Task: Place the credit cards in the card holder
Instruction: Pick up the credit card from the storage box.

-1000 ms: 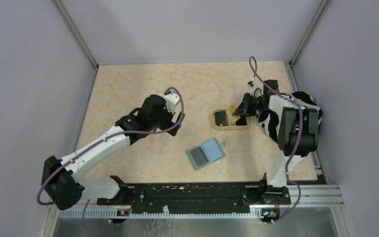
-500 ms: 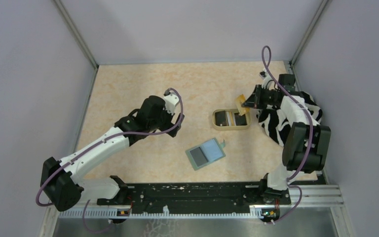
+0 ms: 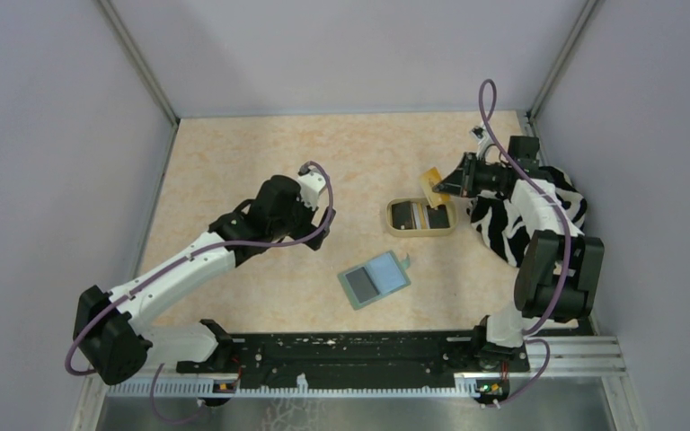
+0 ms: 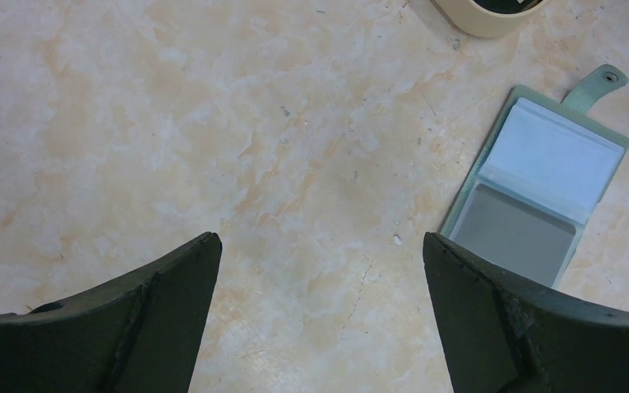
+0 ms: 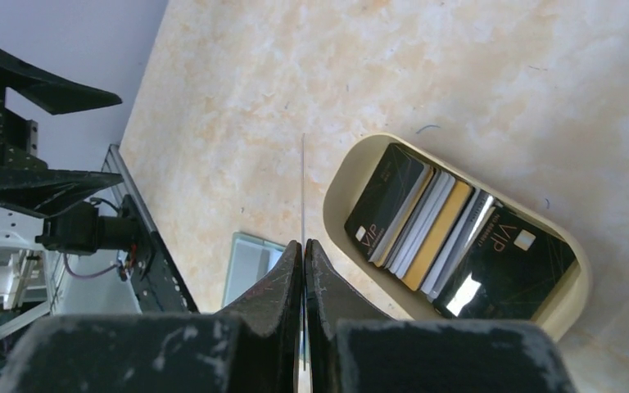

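Note:
The card holder [image 3: 375, 279] lies open on the table, pale green with a light blue inside and a dark pocket; it also shows in the left wrist view [image 4: 532, 192] and the right wrist view [image 5: 250, 264]. A tan tray [image 3: 390, 220] holds several black and gold credit cards [image 5: 446, 233]. My right gripper [image 3: 440, 187] is shut on a yellow-gold credit card [image 3: 431, 180], held above the tray's far edge; in the right wrist view the card [image 5: 303, 188] shows edge-on between the fingers. My left gripper [image 4: 319, 246] is open and empty, over bare table left of the card holder.
A black-and-white patterned cloth [image 3: 503, 224] lies at the right by the right arm. Grey walls close in the left, far and right sides. A black rail [image 3: 350, 350] runs along the near edge.
My right gripper has risen out of the tray with the yellow-gold card and barely moved sideways. The left arm has not moved.

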